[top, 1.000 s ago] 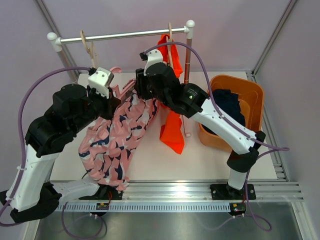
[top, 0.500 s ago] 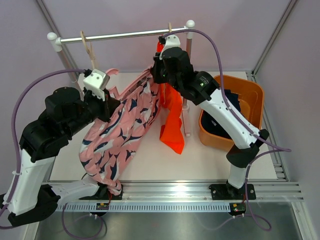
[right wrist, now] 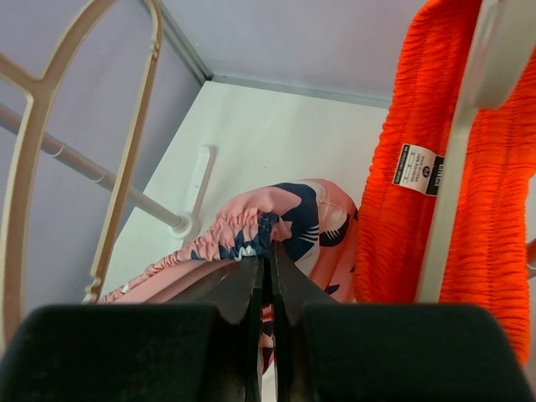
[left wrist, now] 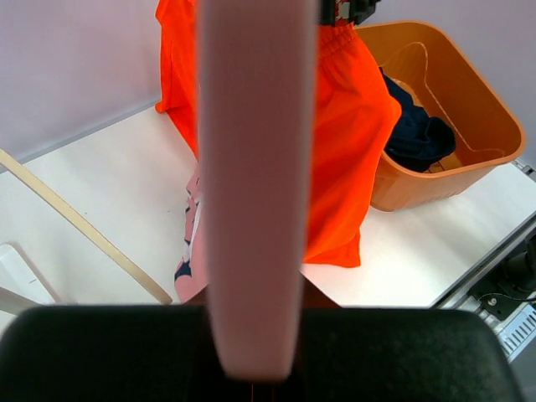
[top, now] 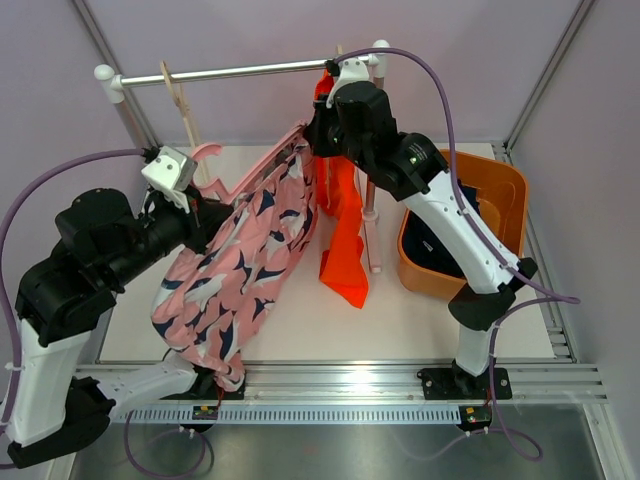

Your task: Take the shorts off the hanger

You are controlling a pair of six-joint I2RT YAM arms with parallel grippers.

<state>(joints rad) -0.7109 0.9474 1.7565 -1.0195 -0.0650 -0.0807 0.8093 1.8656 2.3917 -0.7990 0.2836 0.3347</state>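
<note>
The pink patterned shorts (top: 235,275) hang stretched between my two grippers. My left gripper (top: 203,197) is shut on the pink hanger (top: 212,150), whose bar (left wrist: 251,167) fills the middle of the left wrist view and hides the jaws (left wrist: 251,368). My right gripper (top: 315,140), high up by the rail, is shut on the shorts' gathered waistband (right wrist: 251,226), pinched at the fingertips (right wrist: 268,260). Orange shorts (top: 343,220) hang from a pale hanger (right wrist: 469,126) on the rail. Navy shorts (top: 455,210) lie in the bin.
The metal rail (top: 240,70) on two posts crosses the back of the table. An empty wooden hanger (top: 178,95) hangs at its left. An orange bin (top: 505,180) stands at the right. The table's front edge has a metal track (top: 350,385).
My right gripper shut on the waistband and rose toward the rail. The left arm drew back to the left with the hanger, and the pink shorts stretched out between them.
</note>
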